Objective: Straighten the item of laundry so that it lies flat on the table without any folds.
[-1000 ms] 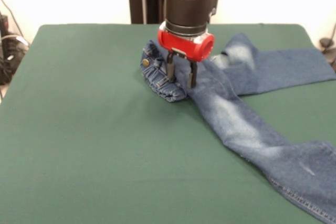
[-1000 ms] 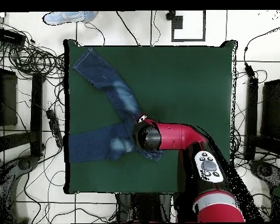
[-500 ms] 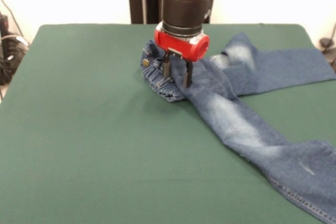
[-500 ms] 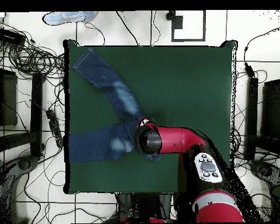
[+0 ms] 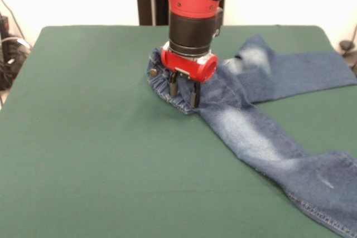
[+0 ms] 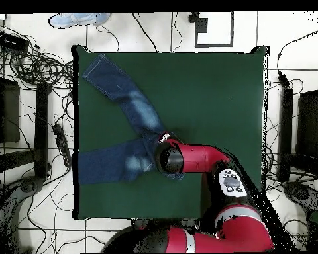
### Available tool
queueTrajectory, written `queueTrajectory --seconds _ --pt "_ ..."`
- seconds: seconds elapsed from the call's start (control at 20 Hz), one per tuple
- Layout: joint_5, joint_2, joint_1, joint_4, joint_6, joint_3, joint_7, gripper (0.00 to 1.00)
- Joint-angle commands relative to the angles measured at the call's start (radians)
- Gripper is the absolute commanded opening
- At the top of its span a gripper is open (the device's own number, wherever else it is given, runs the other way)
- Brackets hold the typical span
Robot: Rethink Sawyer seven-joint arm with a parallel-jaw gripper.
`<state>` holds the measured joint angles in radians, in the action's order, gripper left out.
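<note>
Item: jeans [image 5: 251, 132], near the middle of the table [image 5: 83, 154], legs splayed in a V, one reaching the table's edge; waistband bunched and rolled, so not yet flat; your gripper [image 5: 183, 92] stands upright on that band, fingers fully open astride the elastic hem; grip unconfirmed; likely placed to drag the bunch straight.

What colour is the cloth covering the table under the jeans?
Dark green, plain with no pattern. The front view shows the table best, around the jeans.
</note>
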<state>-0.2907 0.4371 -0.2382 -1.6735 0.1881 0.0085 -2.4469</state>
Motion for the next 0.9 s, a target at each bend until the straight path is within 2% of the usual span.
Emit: queueTrajectory --seconds 0.05,0.9 --pt "-0.019 -0.287 0.02 0.137 -0.118 0.041 -0.046 1.0" --pt "-0.024 -0.339 -0.005 0.202 -0.133 0.066 -0.022 1.0"
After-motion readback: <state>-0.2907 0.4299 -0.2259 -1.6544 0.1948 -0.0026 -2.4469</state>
